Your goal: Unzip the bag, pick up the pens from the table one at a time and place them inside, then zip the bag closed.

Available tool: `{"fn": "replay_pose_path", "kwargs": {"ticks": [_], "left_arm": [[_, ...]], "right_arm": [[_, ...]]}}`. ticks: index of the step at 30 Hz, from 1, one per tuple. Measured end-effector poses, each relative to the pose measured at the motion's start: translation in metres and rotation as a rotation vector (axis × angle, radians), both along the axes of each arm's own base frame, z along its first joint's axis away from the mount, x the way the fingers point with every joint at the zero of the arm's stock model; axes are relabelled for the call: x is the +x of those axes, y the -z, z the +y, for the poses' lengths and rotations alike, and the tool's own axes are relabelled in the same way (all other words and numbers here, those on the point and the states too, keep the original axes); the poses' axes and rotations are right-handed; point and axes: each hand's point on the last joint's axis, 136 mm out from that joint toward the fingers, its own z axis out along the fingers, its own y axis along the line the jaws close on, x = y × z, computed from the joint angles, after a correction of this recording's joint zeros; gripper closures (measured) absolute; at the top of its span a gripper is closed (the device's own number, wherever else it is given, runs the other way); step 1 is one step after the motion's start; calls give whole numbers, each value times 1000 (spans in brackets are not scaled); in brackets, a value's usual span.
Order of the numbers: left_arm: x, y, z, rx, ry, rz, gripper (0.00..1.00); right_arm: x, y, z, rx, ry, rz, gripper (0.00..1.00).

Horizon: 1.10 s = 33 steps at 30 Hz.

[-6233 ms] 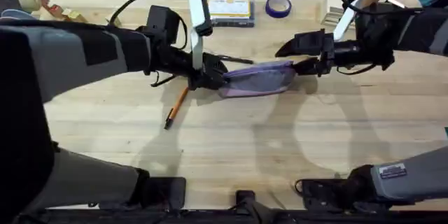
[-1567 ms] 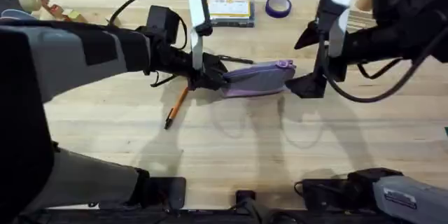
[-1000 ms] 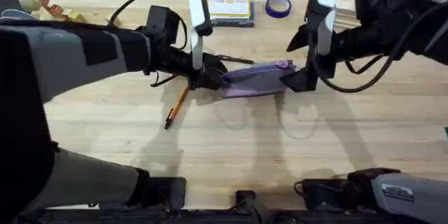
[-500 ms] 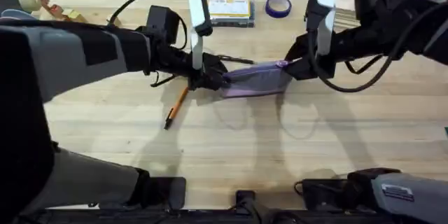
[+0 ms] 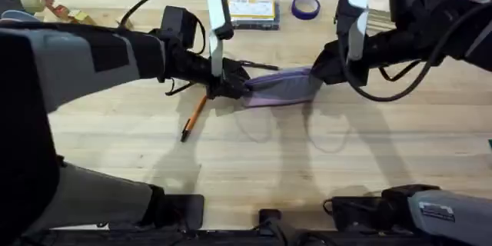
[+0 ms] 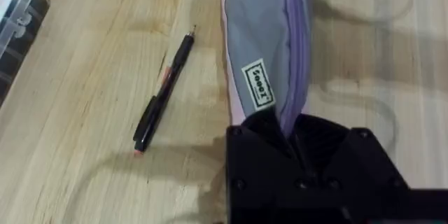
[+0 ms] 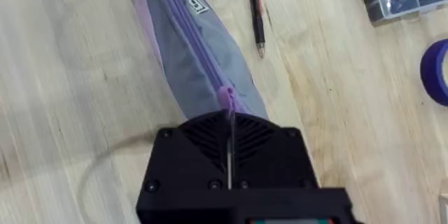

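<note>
Here the bag (image 5: 280,88) lies pinched at opposite ends between both arms' fingers.

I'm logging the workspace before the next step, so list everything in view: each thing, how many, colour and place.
bag: one, lavender with grey panel, zipper closed, mid-table between the two grippers.
orange pen: one, orange with black tip, on the table on the near side of the left gripper.
black pen: one, black, lying beside the bag on its far side.
clear box: one, yellow label, far edge of the table.
tape roll: one, blue, beside the box.
table: one, light wood planks.
left gripper: black, shut on the bag's left end.
right gripper: black, at the bag's right end by the zipper pull.
</note>
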Motion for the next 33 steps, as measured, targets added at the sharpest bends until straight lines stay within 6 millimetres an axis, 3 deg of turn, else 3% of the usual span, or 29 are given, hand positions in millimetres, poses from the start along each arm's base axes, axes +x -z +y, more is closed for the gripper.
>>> {"fn": "replay_pose_path", "kwargs": {"ticks": [12, 22, 27, 33], "left_arm": [[0, 0, 0, 0, 0, 0, 958], [0, 0, 0, 0, 0, 0, 958], [0, 0, 0, 0, 0, 0, 958], [0, 0, 0, 0, 0, 0, 958]], "right_arm": [[-1, -3, 0, 2, -1, -7, 970], [-10, -32, 5, 46, -20, -82, 969], [-16, -39, 15, 99, -55, -80, 970], [-23, -46, 41, 142, -148, -107, 970]]}}
